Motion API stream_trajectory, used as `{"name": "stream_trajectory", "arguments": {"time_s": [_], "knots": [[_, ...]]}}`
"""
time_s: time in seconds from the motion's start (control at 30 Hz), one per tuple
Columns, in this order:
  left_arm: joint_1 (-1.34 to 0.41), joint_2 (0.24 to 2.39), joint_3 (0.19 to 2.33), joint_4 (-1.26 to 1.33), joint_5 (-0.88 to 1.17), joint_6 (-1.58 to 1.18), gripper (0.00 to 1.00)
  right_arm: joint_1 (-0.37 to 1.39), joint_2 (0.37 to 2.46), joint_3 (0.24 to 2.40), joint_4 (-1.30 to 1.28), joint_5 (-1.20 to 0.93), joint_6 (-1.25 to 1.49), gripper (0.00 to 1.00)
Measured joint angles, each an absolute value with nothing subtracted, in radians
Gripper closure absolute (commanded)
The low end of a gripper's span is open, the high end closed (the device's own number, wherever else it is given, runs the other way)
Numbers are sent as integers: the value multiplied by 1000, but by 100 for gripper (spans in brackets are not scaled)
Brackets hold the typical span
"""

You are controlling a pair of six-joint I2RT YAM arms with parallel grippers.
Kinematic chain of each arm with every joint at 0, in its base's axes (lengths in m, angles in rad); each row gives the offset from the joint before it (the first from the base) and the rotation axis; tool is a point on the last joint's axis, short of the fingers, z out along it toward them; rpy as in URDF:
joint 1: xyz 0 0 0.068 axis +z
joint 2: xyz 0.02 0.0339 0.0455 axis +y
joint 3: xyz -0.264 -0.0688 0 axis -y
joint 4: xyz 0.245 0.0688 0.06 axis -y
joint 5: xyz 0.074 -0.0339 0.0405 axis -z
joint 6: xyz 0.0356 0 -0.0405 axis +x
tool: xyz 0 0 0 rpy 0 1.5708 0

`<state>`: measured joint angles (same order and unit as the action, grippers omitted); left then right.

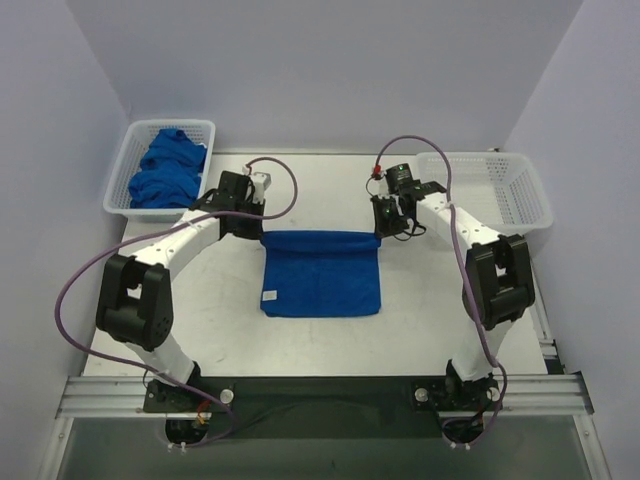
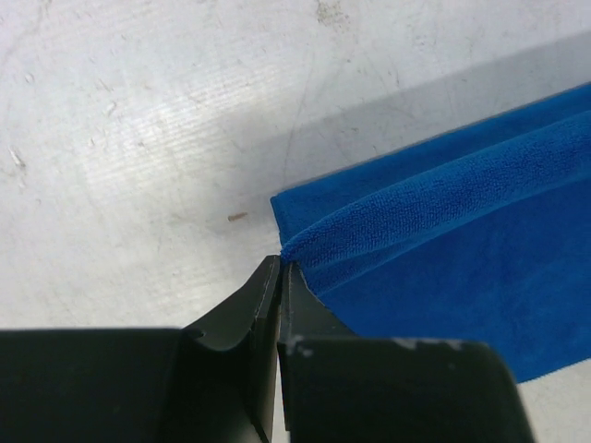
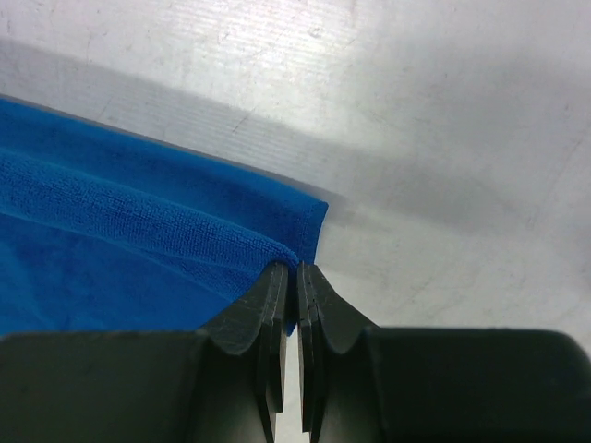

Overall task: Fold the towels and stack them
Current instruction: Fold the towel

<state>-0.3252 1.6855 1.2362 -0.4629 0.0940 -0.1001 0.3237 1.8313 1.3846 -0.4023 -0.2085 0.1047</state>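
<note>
Both left gripper and right gripper clamp far corners of the towel, whose white tag is unreadable

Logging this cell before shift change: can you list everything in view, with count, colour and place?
left basket: one, white mesh, table's far left corner.
right basket: one, white mesh, far right.
heaped towels: several, blue, inside the left basket.
spread towel: one, royal blue, table centre, far edge lifted.
table: one, white.
left gripper: one, black, shut on the spread towel's far left corner.
right gripper: one, black, shut on its far right corner.
</note>
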Motion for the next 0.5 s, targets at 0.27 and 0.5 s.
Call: {"name": "stream_trajectory", "arguments": {"time_s": [0.27,0.5], "knots": [[-325,1539,1071,-454,138,-183,100,380,1707,1214,-353,-187,164,100],[-326,1370,915,-452,186,-273,100,410,1588,1079,-320,-183,220,100]]}}
